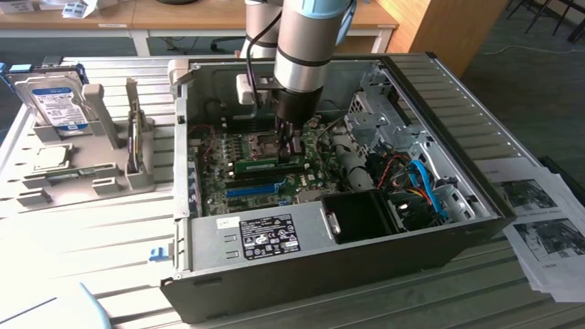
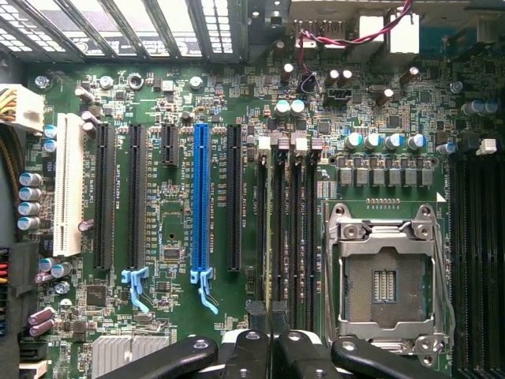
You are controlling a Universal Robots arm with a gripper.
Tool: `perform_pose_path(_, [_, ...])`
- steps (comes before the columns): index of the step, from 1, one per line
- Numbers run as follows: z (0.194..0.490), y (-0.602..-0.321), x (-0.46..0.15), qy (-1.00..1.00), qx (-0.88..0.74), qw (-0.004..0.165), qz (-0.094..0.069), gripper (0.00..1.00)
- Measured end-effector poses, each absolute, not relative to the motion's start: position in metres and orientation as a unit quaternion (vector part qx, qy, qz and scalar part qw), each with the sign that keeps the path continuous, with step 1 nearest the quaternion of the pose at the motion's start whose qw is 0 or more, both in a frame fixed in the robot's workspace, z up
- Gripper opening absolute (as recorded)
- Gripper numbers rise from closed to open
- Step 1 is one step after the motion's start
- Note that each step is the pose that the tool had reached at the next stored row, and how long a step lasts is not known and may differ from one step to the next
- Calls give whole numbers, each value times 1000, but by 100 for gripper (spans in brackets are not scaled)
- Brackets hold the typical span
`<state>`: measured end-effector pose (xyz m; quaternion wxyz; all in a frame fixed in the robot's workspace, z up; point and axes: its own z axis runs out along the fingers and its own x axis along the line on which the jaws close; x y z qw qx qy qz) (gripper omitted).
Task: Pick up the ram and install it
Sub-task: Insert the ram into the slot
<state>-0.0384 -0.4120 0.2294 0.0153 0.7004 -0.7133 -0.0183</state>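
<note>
1. Position: the ram (image 1: 268, 164) stands on its long edge inside the computer case (image 1: 302, 253). It is over the memory slots (image 2: 286, 229), just beside the empty processor socket (image 2: 384, 276), with its labelled face toward the case's near wall.
2. The jaws are drawn nearly together. Judging by the exterior view, they pinch the ram's upper edge toward its end at the exterior view's right; so thin a board needs only a narrow grip.
3. The arm (image 1: 306, 41) points straight down into the case, likely so the stick meets its slot squarely. Whether the stick is seated I cannot tell.
4. The case lies on its side on the slatted surface (image 1: 109, 233), open side up, so the motherboard (image 2: 166, 118) can be reached from above.
5. A grey holder (image 1: 92, 178) with a hard drive (image 1: 53, 103) sits near the surface's edge at the exterior view's left, close beside the case.
</note>
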Motion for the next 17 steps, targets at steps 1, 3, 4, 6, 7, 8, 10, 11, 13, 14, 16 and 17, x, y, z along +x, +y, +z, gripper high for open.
perform_pose_path(1, [229, -412, -38, -713, 700, 15, -18, 11])
perform_pose_path(3, [229, -412, -38, -713, 700, 15, -18, 11])
perform_pose_path(4, [229, -412, -38, -713, 700, 15, -18, 11])
perform_pose_path(6, [229, -412, -38, -713, 700, 15, -18, 11])
perform_pose_path(7, [229, -412, -38, -713, 700, 15, -18, 11])
perform_pose_path(8, [230, -412, -38, -713, 700, 15, -18, 11])
perform_pose_path(10, [230, -412, -38, -713, 700, 15, -18, 11])
perform_pose_path(11, [230, -412, -38, -713, 700, 15, -18, 11])
perform_pose_path(13, [230, -413, -38, -713, 700, 15, -18, 11])
perform_pose_path(14, [229, -413, -38, -713, 700, 15, -18, 11])
perform_pose_path(16, [229, -413, -38, -713, 700, 15, -18, 11])
perform_pose_path(17, [229, -413, -38, -713, 700, 15, -18, 11])
